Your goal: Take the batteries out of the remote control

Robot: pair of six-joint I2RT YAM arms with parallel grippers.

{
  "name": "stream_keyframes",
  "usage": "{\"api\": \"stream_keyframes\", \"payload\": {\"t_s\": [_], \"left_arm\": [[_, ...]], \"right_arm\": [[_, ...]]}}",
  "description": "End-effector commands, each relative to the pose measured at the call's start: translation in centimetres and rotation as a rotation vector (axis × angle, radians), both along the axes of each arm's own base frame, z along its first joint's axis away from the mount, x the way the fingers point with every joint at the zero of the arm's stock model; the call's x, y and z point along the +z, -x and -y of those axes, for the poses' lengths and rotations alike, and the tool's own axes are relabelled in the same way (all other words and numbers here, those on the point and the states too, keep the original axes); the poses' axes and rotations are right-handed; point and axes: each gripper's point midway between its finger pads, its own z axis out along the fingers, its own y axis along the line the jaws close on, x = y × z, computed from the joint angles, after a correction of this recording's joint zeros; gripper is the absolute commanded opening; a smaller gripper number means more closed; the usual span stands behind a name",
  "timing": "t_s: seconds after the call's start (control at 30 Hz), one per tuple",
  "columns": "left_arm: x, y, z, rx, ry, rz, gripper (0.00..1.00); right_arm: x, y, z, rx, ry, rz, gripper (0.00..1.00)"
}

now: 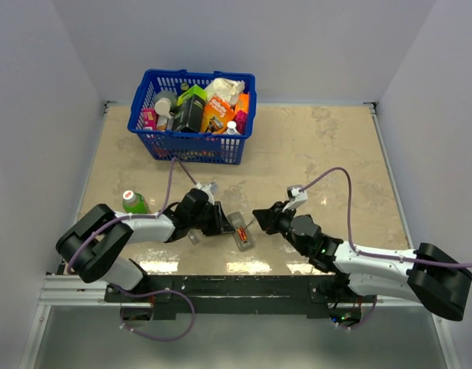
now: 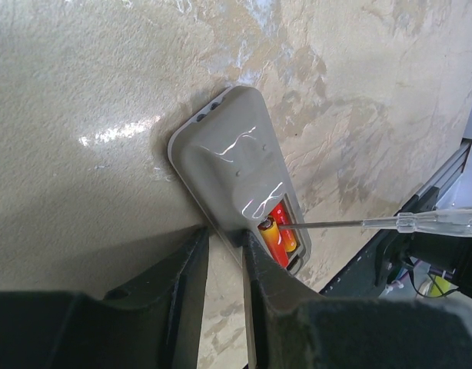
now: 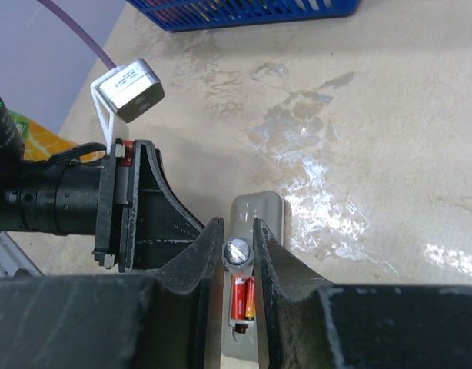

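The remote control (image 1: pixel 237 219) lies back-up near the table's front edge, its recess open. Two red-orange batteries (image 2: pixel 276 234) sit in the recess, also seen in the right wrist view (image 3: pixel 244 298). My left gripper (image 1: pixel 223 223) is at the remote's left side. Its fingers (image 2: pixel 255 257) are nearly together on the long edge of the remote (image 2: pixel 228 154). My right gripper (image 3: pixel 237 231) is shut on a thin stick-like tool (image 3: pixel 237 252). The tool's shaft (image 2: pixel 336 224) reaches in from the right, and its tip touches the batteries' end.
A blue basket (image 1: pixel 186 140) full of packages stands at the back left. A green bottle (image 1: pixel 132 201) stands beside the left arm. A small grey piece (image 1: pixel 194 238) lies by the left gripper. The table's front rail (image 1: pixel 221 278) is just below the remote.
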Motion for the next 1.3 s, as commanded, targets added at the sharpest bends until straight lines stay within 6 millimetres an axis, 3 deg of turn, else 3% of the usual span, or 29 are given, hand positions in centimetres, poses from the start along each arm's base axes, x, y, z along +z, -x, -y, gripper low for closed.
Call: {"api": "stream_keyframes", "payload": {"t_s": [0.0,0.23,0.57,0.93,1.27], "left_arm": [[-1.3,0.8,0.1,-0.003,-0.025,-0.018,0.29],[-1.1,0.7,0.4,-0.005,-0.034,-0.013,0.29],[-1.4,0.6,0.0,-0.001,-0.064,-0.007,0.29],[-1.4,0.4,0.1,-0.002,-0.076,-0.007,0.29],[-1.3,0.4,0.2,-0.008,-0.098,0.0,0.29]], "right_arm": [[-7.2,4.5,1.7,0.096,0.147,-0.24,0.0],[-7.0,4.0,1.5,0.102,0.133,-0.241,0.0],[-7.1,1.4,3.5,0.013,0.106,-0.252,0.0],[-8.7,-0.4,4.7,-0.045,0.082,-0.34,0.0],[-9.0,-1.7,5.2,-0.059,0.08,-0.35,0.0]]}}
